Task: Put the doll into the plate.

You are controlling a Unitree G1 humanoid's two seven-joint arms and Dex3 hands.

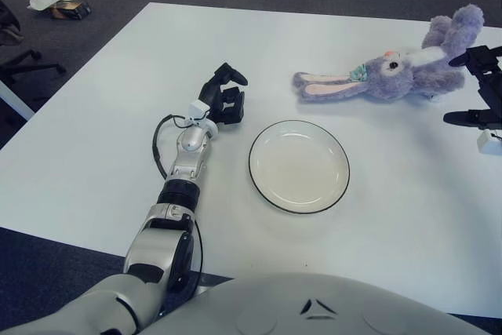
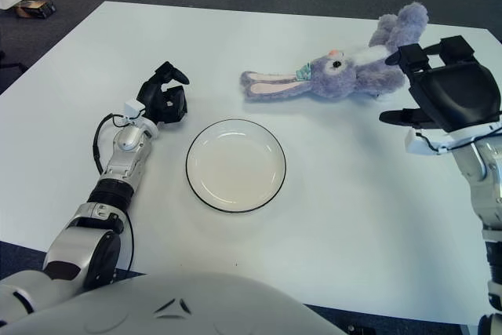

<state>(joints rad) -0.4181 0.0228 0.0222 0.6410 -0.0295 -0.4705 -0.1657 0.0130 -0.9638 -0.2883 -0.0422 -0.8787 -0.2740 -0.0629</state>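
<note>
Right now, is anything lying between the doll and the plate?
No. In both eye views only bare white table separates the purple bunny doll from the plate. The right robot hand is beside the doll.

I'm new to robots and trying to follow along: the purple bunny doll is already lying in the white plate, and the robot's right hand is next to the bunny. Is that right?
Not quite. The doll lies on the table beyond the plate, which holds nothing, as the right eye view shows. The right hand is indeed next to the bunny. The left hand shows left of the plate.
</note>
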